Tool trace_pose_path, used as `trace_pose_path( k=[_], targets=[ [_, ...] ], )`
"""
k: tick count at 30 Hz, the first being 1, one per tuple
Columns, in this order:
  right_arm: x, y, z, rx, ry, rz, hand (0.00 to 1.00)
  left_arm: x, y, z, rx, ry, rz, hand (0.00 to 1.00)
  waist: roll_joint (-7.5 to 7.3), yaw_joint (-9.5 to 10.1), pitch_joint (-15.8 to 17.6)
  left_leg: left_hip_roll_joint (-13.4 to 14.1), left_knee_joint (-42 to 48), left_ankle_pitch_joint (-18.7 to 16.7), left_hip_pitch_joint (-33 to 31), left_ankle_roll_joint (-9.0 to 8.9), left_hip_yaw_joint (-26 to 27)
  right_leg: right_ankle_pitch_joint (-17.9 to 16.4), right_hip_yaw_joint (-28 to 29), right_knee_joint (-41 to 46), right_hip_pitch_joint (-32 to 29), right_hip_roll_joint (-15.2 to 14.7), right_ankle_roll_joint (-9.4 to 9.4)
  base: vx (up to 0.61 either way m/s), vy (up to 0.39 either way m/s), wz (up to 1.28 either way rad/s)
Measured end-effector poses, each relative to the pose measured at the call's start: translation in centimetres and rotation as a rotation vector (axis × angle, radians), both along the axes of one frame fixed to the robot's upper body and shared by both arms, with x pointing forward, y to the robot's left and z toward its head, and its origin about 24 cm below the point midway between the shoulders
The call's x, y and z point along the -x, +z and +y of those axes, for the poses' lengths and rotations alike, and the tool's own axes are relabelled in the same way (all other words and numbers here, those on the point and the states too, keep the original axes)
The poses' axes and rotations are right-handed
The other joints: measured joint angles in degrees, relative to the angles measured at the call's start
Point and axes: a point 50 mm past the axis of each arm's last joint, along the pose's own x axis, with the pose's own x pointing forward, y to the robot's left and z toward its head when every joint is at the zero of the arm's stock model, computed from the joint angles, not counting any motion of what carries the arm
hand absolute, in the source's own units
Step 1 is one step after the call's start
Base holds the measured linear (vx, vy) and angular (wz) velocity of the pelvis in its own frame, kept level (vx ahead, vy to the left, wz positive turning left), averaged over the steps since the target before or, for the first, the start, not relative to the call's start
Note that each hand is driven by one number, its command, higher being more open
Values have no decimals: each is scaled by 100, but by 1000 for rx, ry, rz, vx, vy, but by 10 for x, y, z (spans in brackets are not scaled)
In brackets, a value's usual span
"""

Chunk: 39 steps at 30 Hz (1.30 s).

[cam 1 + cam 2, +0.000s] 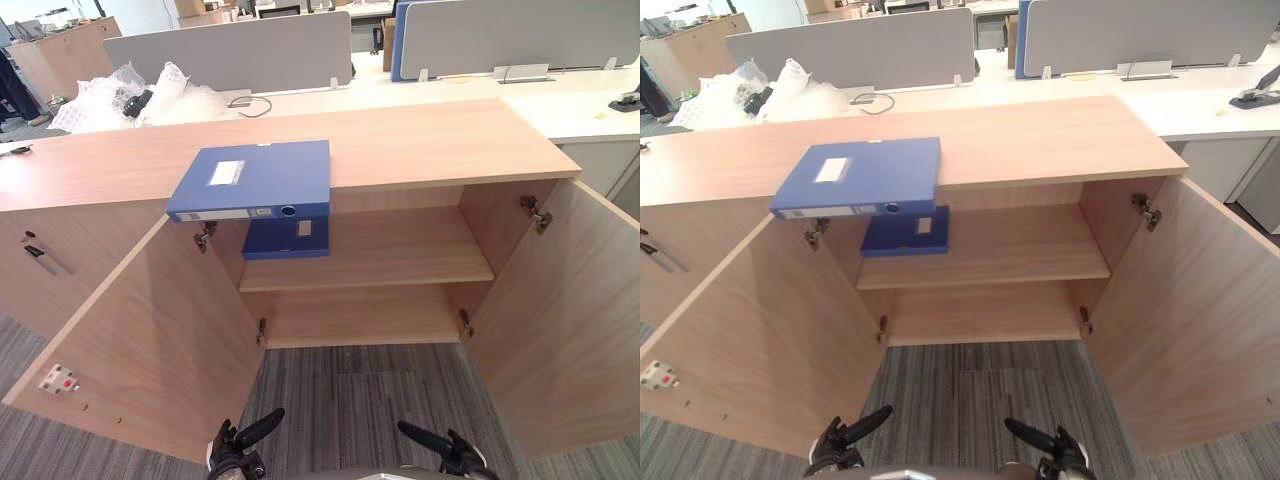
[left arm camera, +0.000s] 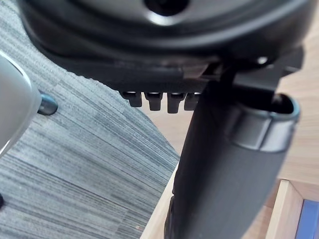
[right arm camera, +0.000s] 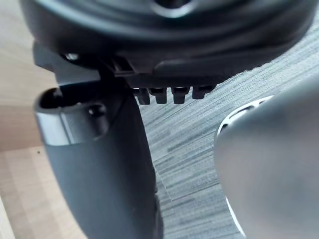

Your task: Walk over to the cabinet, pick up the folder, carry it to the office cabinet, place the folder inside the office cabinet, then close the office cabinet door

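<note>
A blue box folder (image 1: 255, 180) lies flat on the wooden cabinet top (image 1: 440, 140), its near end overhanging the front edge at the left. A second blue folder (image 1: 290, 240) lies on the shelf (image 1: 400, 250) inside, just below it. Both cabinet doors stand wide open, the left door (image 1: 150, 340) and the right door (image 1: 570, 310). My left hand (image 1: 237, 447) and right hand (image 1: 450, 452) hang low over the carpet in front of the cabinet, well short of the folder. Both are open and hold nothing; the left thumb (image 2: 219, 174) and right thumb (image 3: 104, 174) stick out straight.
Crumpled bubble wrap (image 1: 140, 95) lies on the white desk (image 1: 580, 105) behind the cabinet, in front of grey dividers (image 1: 240, 50). A neighbouring cabinet (image 1: 40, 255) adjoins on the left. Grey carpet (image 1: 350, 400) lies between the open doors.
</note>
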Motion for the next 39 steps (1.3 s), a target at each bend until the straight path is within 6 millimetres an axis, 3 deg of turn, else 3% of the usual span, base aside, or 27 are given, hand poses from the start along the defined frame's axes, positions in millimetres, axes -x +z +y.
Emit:
trace_pose_path(
  k=[2,4,6,8,10,11,12,13,15,17,20,24,29,35,39],
  targets=[
    [3,0,-1,8,2,8,100,-4,3,4,-10,16,-27,100,-26,-15,49,317,1996,26,-827,-233,-47,14,-116,-431,498,158,-45,156,-162,20],
    [5,-1,0,7,15,16,100,-4,5,7,-15,31,-41,100,-44,29,63,381,2928,-61,-1213,-258,40,22,-123,-670,854,206,-61,168,-52,-4],
    [5,-1,1,7,36,18,100,-5,6,8,-17,33,-51,100,-50,67,69,349,3033,-160,-1473,-145,196,34,-98,-838,1074,192,-47,185,32,-12],
    [3,-1,6,-5,42,16,100,-8,7,9,-22,31,-61,100,-78,120,117,137,2246,-245,-1654,-48,309,41,-21,-862,1201,78,-12,242,144,-21],
    [1,-1,7,-5,50,12,100,-8,7,8,-18,28,-62,100,-45,146,120,-30,1239,84,-1632,215,319,30,51,-833,1216,42,123,224,178,-16],
    [-1,0,5,0,54,7,100,-8,6,8,-3,32,-64,100,-12,181,122,-126,743,227,-1507,256,248,-16,102,-813,1220,43,256,299,229,9],
    [-3,-1,13,-18,64,2,100,-11,8,14,9,48,-85,100,-216,169,131,-372,330,262,-1318,312,255,8,131,-829,1205,-139,351,287,216,16],
    [-3,-1,16,-24,68,2,100,-11,8,15,16,55,-92,100,-267,174,122,-438,223,281,-1268,341,259,31,145,-850,1218,-191,391,230,141,19],
    [-4,-2,21,-40,93,-1,100,-9,7,17,48,71,-108,100,-340,187,86,-633,-70,342,-1053,441,267,126,193,-908,1350,-336,434,164,96,14],
    [-2,-2,21,-44,95,-4,100,-9,7,13,79,65,-122,100,-300,191,5,-715,-416,435,-818,485,268,280,226,-1012,1451,-369,456,147,62,9],
    [-5,-1,21,-44,98,-17,100,-12,10,4,155,83,-182,100,-259,198,-68,-786,-1068,773,-558,470,232,503,227,-1245,1532,-339,455,93,-33,9],
    [-3,-1,21,-48,104,-15,100,-23,21,-12,191,-29,-266,100,-236,190,-93,-784,-1692,1183,-437,392,111,622,233,-1506,1533,-242,436,32,-112,13],
    [5,-2,13,-21,142,18,100,-38,61,-40,220,-242,-478,100,-72,188,-143,-676,-2077,1458,-372,304,29,663,318,-1610,1491,-55,379,3,-119,6],
    [7,-1,4,13,180,35,100,-53,98,-37,53,-449,-622,100,133,196,-251,-592,-2264,1608,-356,267,26,671,392,-1614,1413,67,367,-48,-81,-2],
    [4,0,4,20,245,38,100,-49,121,-30,-124,-777,-657,100,167,211,-273,-552,-2340,1646,-327,245,26,671,430,-1649,1412,105,367,-81,-46,-3]
  ],
)
